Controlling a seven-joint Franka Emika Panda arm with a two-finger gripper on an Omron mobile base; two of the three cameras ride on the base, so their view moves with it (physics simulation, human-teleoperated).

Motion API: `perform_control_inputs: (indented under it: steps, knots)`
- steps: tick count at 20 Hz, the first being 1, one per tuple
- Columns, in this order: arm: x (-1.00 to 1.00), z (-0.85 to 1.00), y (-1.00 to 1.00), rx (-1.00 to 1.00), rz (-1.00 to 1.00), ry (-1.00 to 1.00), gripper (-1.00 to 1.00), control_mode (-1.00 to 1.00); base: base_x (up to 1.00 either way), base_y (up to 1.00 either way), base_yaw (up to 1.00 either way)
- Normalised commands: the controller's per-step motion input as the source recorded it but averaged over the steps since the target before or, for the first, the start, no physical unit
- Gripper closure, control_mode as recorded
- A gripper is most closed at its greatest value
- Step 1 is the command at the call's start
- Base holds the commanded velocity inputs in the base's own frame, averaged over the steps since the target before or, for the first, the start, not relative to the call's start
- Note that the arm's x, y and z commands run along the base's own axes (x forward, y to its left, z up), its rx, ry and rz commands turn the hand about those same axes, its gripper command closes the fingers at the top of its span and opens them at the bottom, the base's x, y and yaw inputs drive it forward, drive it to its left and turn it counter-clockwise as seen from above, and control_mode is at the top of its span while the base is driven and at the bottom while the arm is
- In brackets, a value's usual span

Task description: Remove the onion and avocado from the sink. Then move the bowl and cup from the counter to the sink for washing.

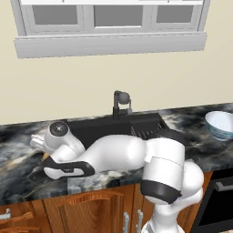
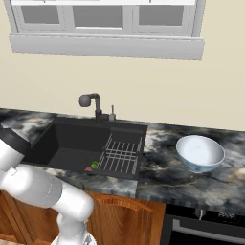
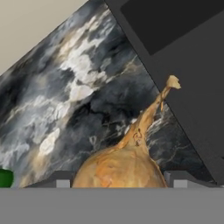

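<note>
I have the onion (image 3: 124, 164) between my fingertips (image 3: 59, 180), over the counter (image 3: 78, 105) left of the sink (image 3: 183, 48). The jaws stand wide around it, but I can't tell whether they grip it or have let go. If it's freed tilted, it could roll back over the sink's edge just beside it. The avocado (image 2: 94, 164) waits in the basin by the rack (image 2: 119, 155); the bowl (image 2: 200, 152) sits on the right. That green sliver (image 3: 5, 178) is probably the cup.
</note>
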Motion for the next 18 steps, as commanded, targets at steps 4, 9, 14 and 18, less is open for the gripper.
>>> perform_control_inputs:
  steps: [4,9,14,18]
  knots:
    - [0.01,-0.11,0.09,0.00,-0.04,0.00,1.00,-1.00,0.00,0.00,0.00]
    - [0.00,-0.12,0.03,0.00,-0.03,0.00,1.00,-1.00,0.00,0.00,0.00]
    - [0.00,-0.14,0.00,0.00,-0.02,0.00,1.00,-1.00,0.00,0.00,0.00]
    - [0.00,-0.13,0.00,0.00,0.00,0.03,1.00,-1.00,0.00,0.00,0.00]
